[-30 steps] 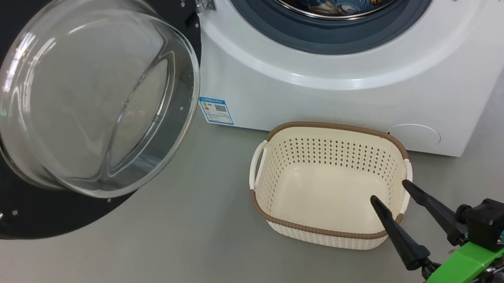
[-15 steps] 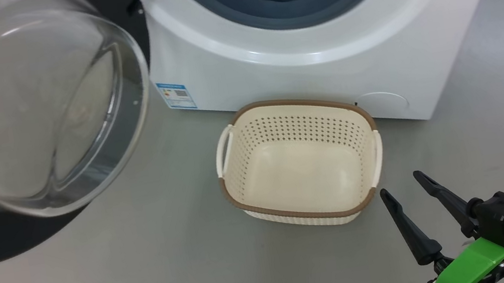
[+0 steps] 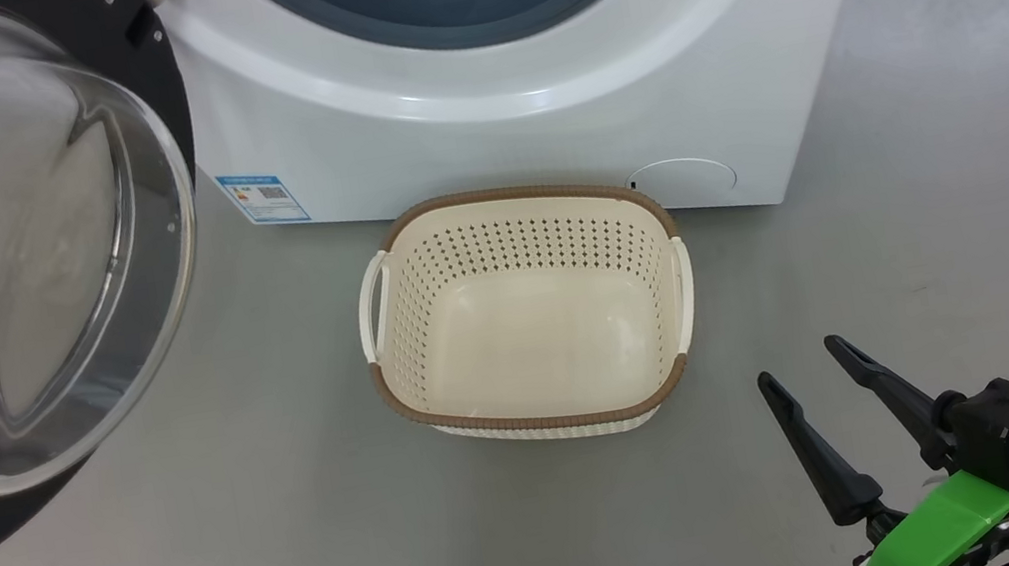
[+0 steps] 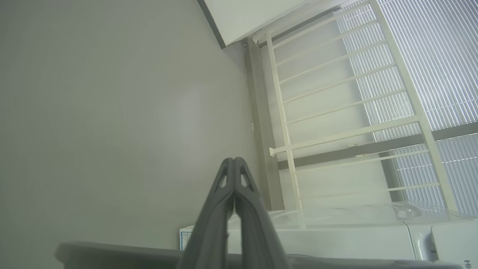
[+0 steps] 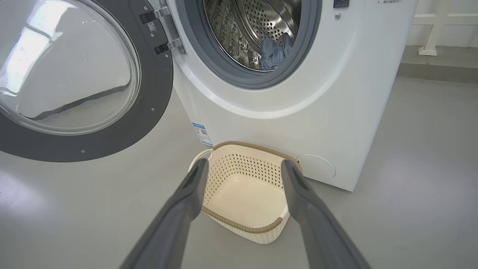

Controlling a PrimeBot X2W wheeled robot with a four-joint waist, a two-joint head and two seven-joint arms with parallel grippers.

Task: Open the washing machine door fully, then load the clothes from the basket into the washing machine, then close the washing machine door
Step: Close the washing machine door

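Head view: basket on the floor just before the washing machine. The washing machine door stands wide open at left, the drum cut off at the top edge. Right gripper is spread, empty, beside the basket.
Left wrist view: left gripper is clenched on nothing.
Right wrist view: clothes lie inside the drum.

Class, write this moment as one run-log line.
door open | clothes in washing machine | basket empty | right fingers open, holding nothing | left fingers shut
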